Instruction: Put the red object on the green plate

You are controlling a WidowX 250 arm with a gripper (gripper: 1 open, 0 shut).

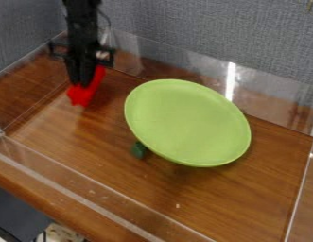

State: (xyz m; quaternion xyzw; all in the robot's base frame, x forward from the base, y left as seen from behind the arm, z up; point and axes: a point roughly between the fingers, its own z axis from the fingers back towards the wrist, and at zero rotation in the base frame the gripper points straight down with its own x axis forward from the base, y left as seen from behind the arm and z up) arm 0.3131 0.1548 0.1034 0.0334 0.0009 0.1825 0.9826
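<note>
The red object point(81, 94), a small bright red block, lies on the wooden table at the back left. My black gripper point(81, 77) stands straight above it, its fingers drawn together on the block's upper part. The green plate point(186, 121), large, round and lime-green, rests on the table to the right of the block, a short gap away. Nothing lies on the plate.
A small dark green piece point(141, 149) sits by the plate's near-left rim. Clear acrylic walls point(234, 80) run around the wooden table point(70, 142), and a grey textured panel stands behind.
</note>
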